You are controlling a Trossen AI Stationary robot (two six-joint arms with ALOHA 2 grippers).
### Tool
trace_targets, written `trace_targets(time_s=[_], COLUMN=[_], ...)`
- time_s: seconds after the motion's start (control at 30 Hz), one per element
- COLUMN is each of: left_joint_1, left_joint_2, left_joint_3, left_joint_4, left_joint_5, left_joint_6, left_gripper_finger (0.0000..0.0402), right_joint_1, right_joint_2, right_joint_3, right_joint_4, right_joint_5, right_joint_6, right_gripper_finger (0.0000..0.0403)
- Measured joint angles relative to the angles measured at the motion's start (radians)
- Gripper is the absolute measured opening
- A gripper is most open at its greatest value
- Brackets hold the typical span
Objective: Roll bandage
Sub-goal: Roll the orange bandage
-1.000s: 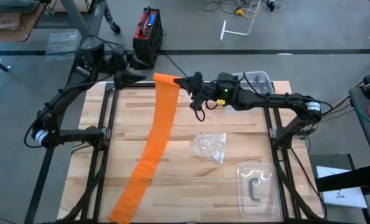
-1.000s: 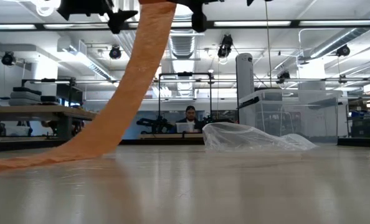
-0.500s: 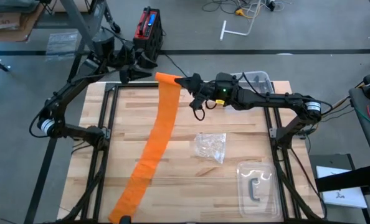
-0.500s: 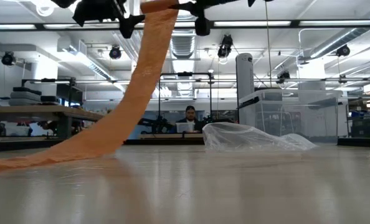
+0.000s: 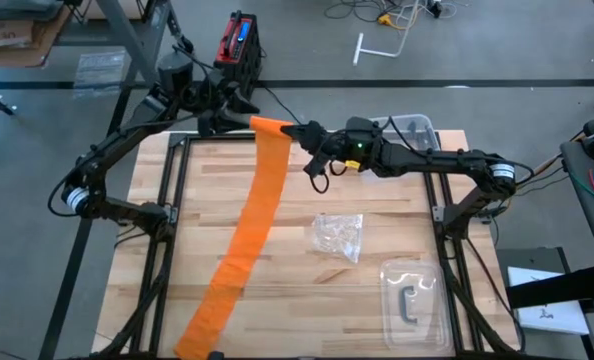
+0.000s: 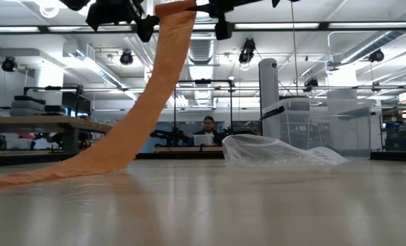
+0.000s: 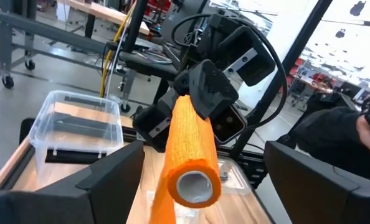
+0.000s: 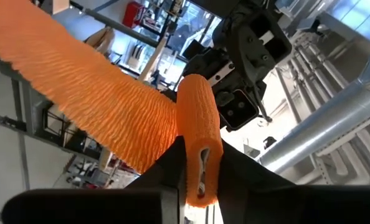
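Above the wooden table (image 5: pixel 377 230), the right claw (image 5: pixel 289 131) pinches the bandage (image 5: pixel 260 200) roll's end. The left claw (image 5: pixel 225 104), wide open and empty, should close squarely on the free end opposite.

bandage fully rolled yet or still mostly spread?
Mostly spread. The bandage trails as a long flat band across the table; only a small roll sits in the right gripper.
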State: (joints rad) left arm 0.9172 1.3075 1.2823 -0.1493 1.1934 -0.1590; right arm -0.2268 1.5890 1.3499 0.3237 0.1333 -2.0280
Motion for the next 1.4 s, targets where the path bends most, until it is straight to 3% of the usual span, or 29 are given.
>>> trace_targets(time_s=[0.33,0.53,0.97,1.27,1.4], left_joint_1=[-0.031,-0.032,-0.047,-0.048,-0.048], left_joint_2=[0.05,0.081,0.085,0.081,0.07], left_joint_3=[0.0,-0.002,-0.002,-0.002,-0.002], left_joint_4=[0.001,0.033,0.049,0.058,0.059], left_joint_5=[-0.023,-0.013,0.01,0.009,0.009], left_joint_6=[-0.013,-0.036,-0.035,-0.038,-0.04], left_gripper_finger=[0.0323,0.0301,0.0176,0.0088,0.0075], right_joint_1=[0.002,0.002,0.002,0.002,0.016], right_joint_2=[0.0,0.0,0.0,0.0,0.0], right_joint_3=[0.0,0.0,0.0,0.0,0.0], right_joint_4=[-0.002,-0.006,-0.008,-0.005,-0.002], right_joint_5=[-0.001,-0.001,0.003,0.001,0.001], right_joint_6=[-0.003,0.001,0.015,0.079,0.219], right_gripper_finger=[0.0054,0.0064,0.0057,0.009,0.0113])
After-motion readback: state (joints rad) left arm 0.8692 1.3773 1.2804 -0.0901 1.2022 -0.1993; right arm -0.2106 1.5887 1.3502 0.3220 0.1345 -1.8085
